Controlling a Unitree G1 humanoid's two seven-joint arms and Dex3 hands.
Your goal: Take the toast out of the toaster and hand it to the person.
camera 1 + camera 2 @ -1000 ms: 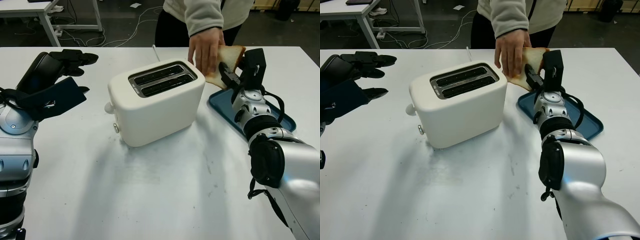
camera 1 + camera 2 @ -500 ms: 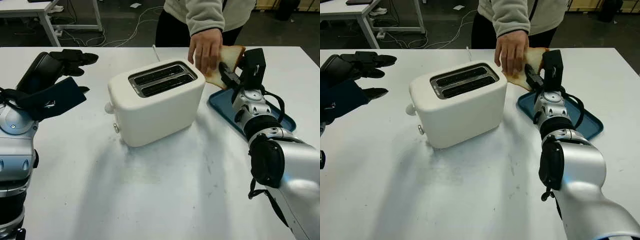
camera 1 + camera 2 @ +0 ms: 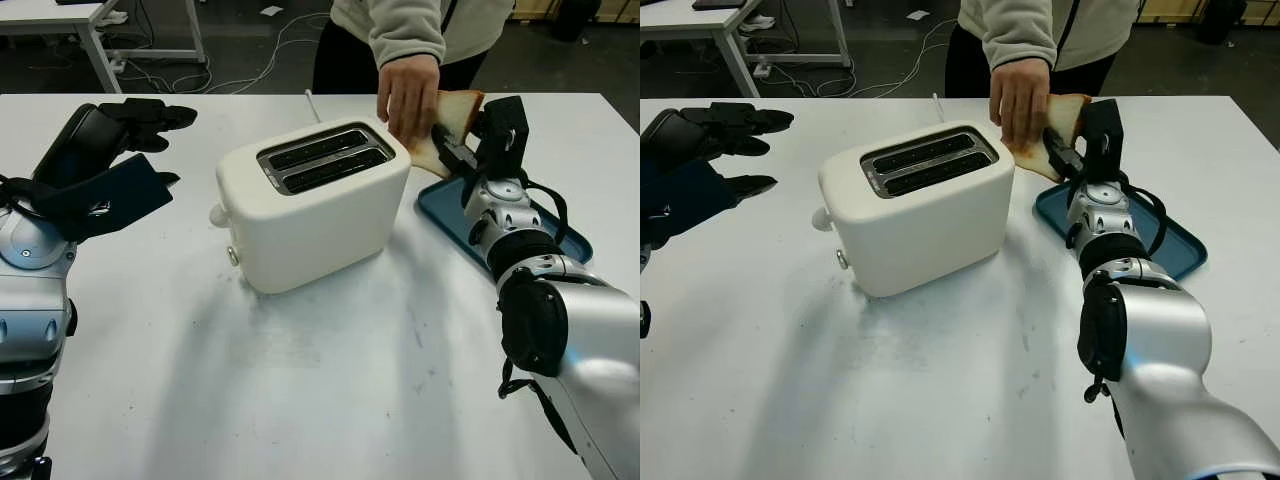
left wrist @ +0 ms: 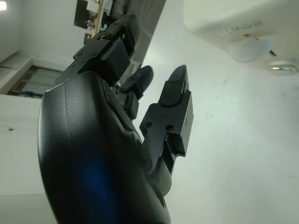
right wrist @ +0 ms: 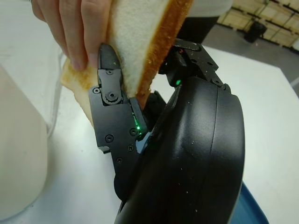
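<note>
The white bench (image 3: pixel 300 400) lies bare in front of the toaster (image 3: pixel 312 205), which stands mid-bench with both slots empty. Just right of it sits a blue tray (image 3: pixel 445 212), near the bench's far right edge. The right hand (image 3: pixel 478 140) is raised above the tray, its fingers (image 5: pixel 112 93) clamped on the toast (image 3: pixel 447 128) — a person's hand (image 3: pixel 408 95) grips the same slice from the far side. The left hand (image 3: pixel 105 160) hangs open near the left edge, well apart from the toaster.
</note>
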